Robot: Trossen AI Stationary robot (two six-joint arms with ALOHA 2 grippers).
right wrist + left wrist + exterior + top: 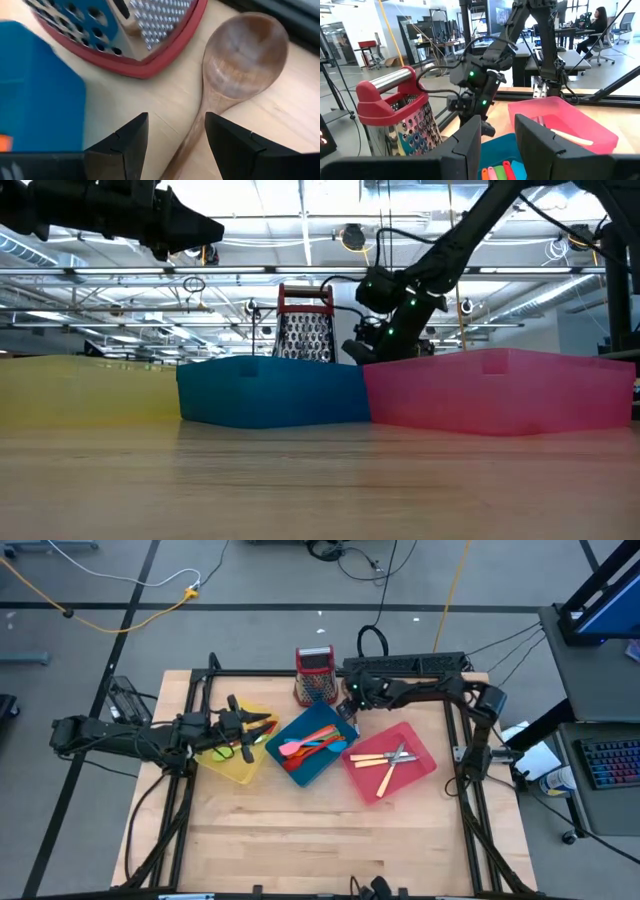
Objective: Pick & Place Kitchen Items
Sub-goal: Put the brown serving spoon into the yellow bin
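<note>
A wooden spoon point(240, 55) lies flat on the table beside the base of a red-rimmed metal grater point(130, 35), behind the blue tray's point(310, 777) far corner. My right gripper point(175, 145) slants down over the spoon's handle point(189, 132), open, with one finger on each side of it. I see no touch. Several orange, red, green and pink plastic utensils point(310, 745) lie in the blue tray. Pale-handled cutlery point(385, 757) lies in the pink tray point(420, 775). My left gripper point(268, 726) waits level above the yellow tray point(235, 768), open and holding nothing.
The grater point(315, 675) stands upright close to my right gripper point(348, 712), and the blue tray's wall is right beside it. A black frame rail point(400, 665) runs along the table's far edge. Bare wood fills the near half of the table point(320, 840).
</note>
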